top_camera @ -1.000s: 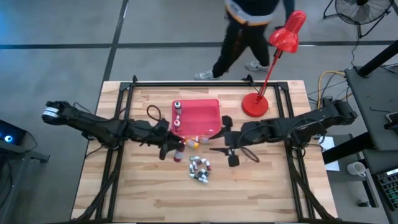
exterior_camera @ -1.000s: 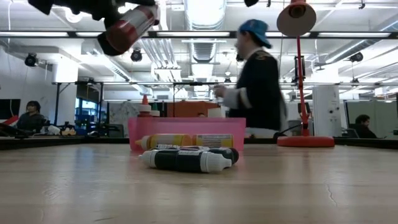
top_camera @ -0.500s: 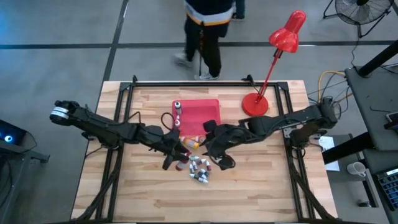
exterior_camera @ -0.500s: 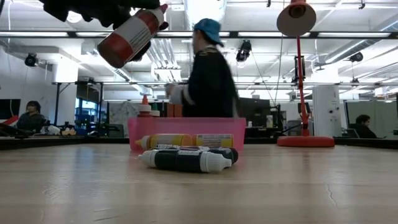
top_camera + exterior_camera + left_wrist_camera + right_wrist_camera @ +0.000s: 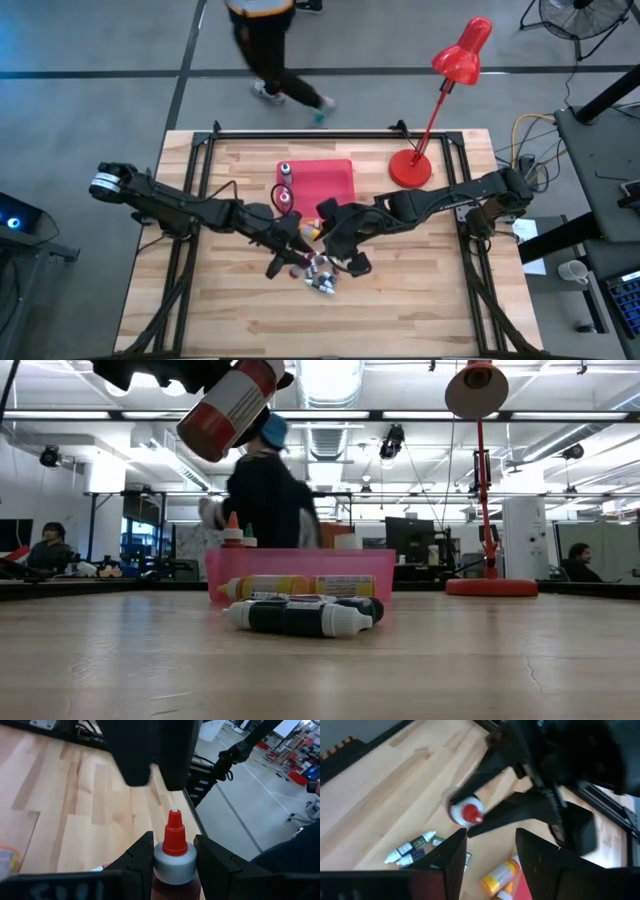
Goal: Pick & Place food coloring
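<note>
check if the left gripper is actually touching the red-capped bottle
Touching. In the left wrist view the left gripper has its two fingers pressed against both sides of the red-capped bottle, and the low view shows it lifted clear of the table.

From overhead I've got both arms reaching in over the middle of the desk (image 5: 200, 300). Left tool (image 5: 290, 262) is just in front of the red tray (image 5: 325, 180), closed on a red-capped bottle (image 5: 296, 267). Right tool (image 5: 340, 258) sits right beside it, directly over the pile of food coloring bottles (image 5: 322, 275); I can't make out its fingers from here. One bottle stands upright in the tray's left side (image 5: 285, 172), another (image 5: 284, 197) at its front left corner. An orange bottle (image 5: 309, 231) lies just off the tray's front edge. Red lamp (image 5: 440, 95) at the back right. A person (image 5: 265, 45) is walking past behind the desk.
</note>
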